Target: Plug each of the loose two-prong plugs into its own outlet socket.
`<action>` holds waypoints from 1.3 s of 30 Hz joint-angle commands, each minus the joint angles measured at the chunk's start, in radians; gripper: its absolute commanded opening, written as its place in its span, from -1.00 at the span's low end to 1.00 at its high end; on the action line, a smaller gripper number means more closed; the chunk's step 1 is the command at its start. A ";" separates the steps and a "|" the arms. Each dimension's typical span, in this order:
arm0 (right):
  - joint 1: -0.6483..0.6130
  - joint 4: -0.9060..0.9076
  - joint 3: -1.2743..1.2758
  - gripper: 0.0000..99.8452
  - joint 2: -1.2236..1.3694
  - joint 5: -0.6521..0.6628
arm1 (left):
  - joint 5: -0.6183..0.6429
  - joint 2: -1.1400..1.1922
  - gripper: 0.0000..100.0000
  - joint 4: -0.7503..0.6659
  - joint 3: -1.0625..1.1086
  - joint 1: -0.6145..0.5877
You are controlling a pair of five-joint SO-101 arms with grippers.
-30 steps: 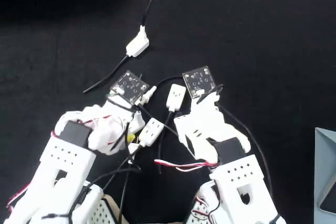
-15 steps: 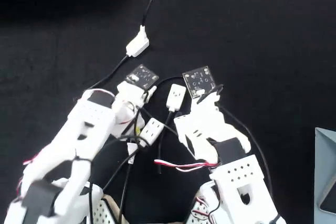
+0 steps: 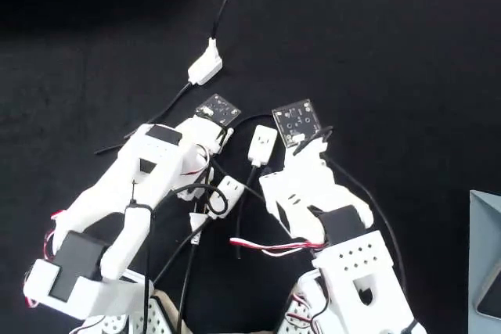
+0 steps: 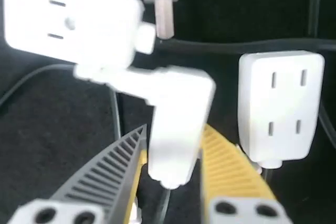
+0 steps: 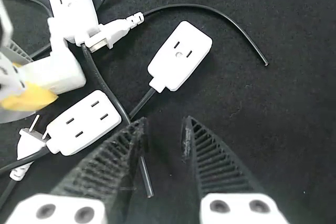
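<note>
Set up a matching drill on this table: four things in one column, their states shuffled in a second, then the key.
Things
1. left gripper
2. right gripper
3. double socket block
4. far white connector

States
A. lies alone, apart from both arms
B. jaws apart, nothing between them
C. jaws closed on a white plug
D. faces up, both outlets empty

Pairs: 1-C, 2-B, 3-D, 4-A
</note>
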 commanded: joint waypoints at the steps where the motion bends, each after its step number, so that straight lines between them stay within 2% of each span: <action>1: 0.009 -0.025 0.004 -0.77 -0.013 -0.006 | -0.006 -0.005 -0.77 -0.023 -0.036 -0.007; 6: 0.009 -0.084 0.042 -0.77 -0.013 -0.002 | -0.008 -0.006 -0.94 -0.015 -0.081 -0.038; 14: 0.009 -0.086 0.042 -0.77 -0.013 -0.002 | -0.012 -0.109 -0.94 0.103 -0.228 -0.163; 20: 0.009 -0.086 0.042 -0.77 -0.013 -0.002 | -0.049 -0.106 -0.94 0.075 -0.352 -0.242; 30: 0.009 -0.086 0.044 -0.77 -0.013 -0.002 | -0.049 0.265 -0.94 -0.068 -0.656 -0.255; 39: 0.009 -0.087 0.044 -0.77 -0.013 -0.002 | -0.049 0.652 -0.94 -0.066 -1.075 -0.269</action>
